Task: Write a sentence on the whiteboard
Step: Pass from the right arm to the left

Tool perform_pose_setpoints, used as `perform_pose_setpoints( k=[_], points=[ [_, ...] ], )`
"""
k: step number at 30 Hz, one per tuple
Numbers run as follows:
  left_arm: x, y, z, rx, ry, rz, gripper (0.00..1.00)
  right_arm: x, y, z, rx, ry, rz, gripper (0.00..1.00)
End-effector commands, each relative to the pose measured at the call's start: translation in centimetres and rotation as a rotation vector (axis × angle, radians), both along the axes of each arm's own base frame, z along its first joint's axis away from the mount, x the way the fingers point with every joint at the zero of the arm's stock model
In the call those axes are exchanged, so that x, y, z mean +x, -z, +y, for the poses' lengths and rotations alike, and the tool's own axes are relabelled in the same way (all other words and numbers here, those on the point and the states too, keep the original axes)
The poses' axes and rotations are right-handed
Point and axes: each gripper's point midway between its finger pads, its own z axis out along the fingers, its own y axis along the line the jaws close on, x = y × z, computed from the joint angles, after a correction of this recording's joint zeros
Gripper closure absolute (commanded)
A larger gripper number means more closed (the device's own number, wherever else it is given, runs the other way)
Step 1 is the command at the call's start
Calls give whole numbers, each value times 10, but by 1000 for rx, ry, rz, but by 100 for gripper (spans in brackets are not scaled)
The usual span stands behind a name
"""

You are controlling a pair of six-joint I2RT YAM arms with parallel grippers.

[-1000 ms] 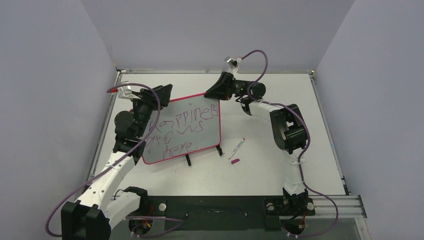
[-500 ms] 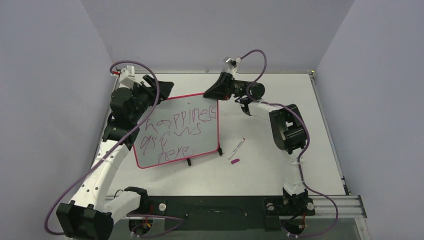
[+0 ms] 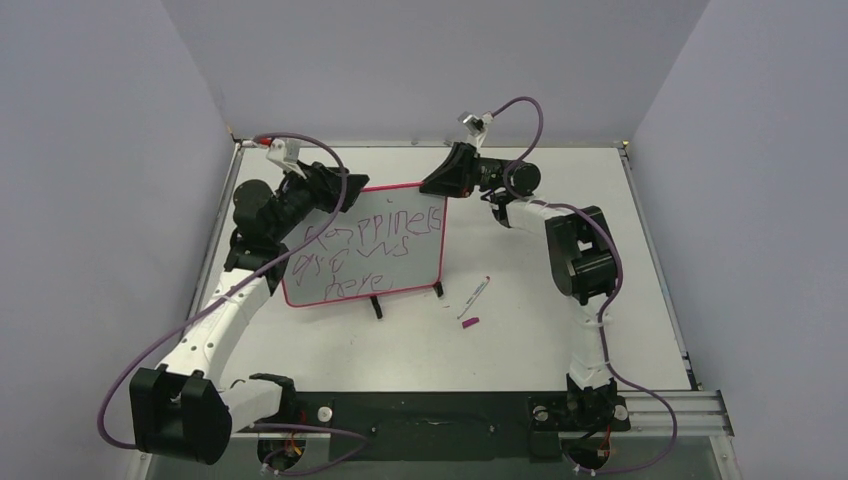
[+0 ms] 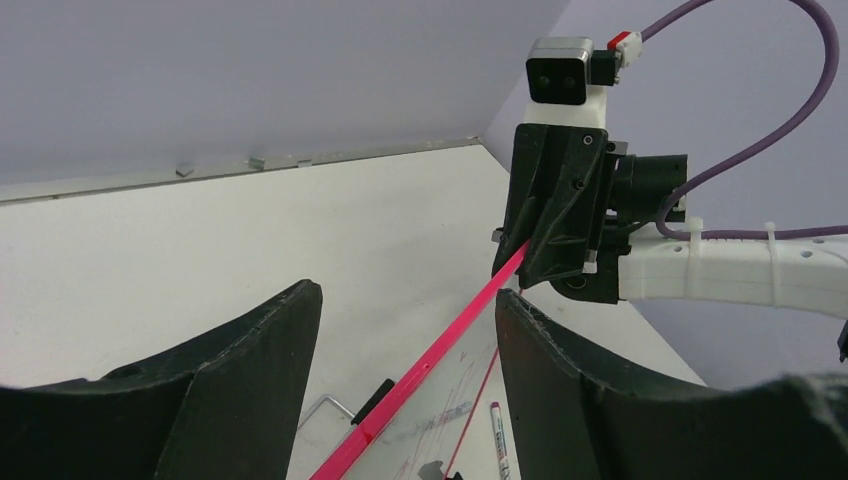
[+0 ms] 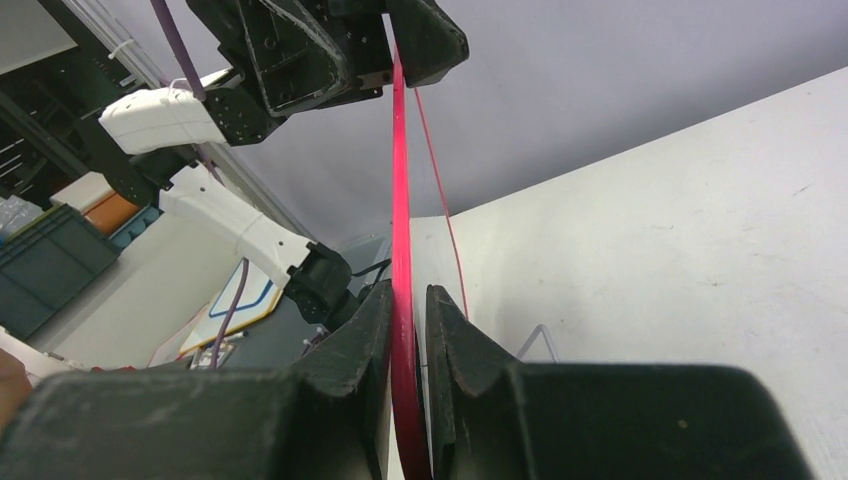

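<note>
Top external view: since half a second ago our right gripper (image 3: 438, 184) has shifted slightly right, clamped on the far right corner of the whiteboard (image 3: 422, 272), whose near left corner now sits farther back. Our left gripper (image 4: 408, 310), jaws spread, straddles the far edge without touching. The sentence (image 3: 370, 250) faces upward.

Left claw (image 4: 405, 320) spread wide, right claw (image 5: 408, 300) pinched closed
</note>
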Motion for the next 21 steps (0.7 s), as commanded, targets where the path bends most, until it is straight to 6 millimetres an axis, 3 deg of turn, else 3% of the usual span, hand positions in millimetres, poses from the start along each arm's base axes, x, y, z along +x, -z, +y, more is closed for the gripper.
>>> perform_pose_setpoints(
  k=[1, 5, 6, 7, 8, 9, 10, 11, 12, 16, 21],
  points=[
    [-60, -135, -28, 62, 226, -533, 41, 6, 5, -1, 30, 18, -35, 100],
    [-62, -157, -10, 47, 102, -559, 42, 8, 7, -1, 29, 20, -31, 100],
    [-53, -148, 0, 7, 21, -526, 42, 9, 7, -1, 30, 21, -31, 100],
    [-59, -166, 16, -91, -65, -562, 41, 9, 8, -1, 29, 20, -29, 100],
    [-54, -149, 23, -134, -103, -526, 40, 9, 8, -1, 29, 20, -28, 100],
    [-63, -165, 41, -263, -179, -563, 40, 10, 9, -1, 30, 23, -26, 100],
    [-59, -146, 47, -315, -206, -529, 38, 10, 9, -1, 31, 23, -25, 100],
    [-70, -161, 60, -452, -227, -577, 37, 11, 10, 0, 30, 21, -21, 100],
    [-63, -147, 63, -495, -239, -547, 36, 11, 11, 0, 30, 21, -18, 100],
    [-77, -168, 72, -709, -175, -623, 34, 10, 14, 0, 25, 19, -9, 100],
    [-93, -202, 103, -853, -260, -750, 29, 12, 18, -2, 19, 22, 7, 100]
  ],
)
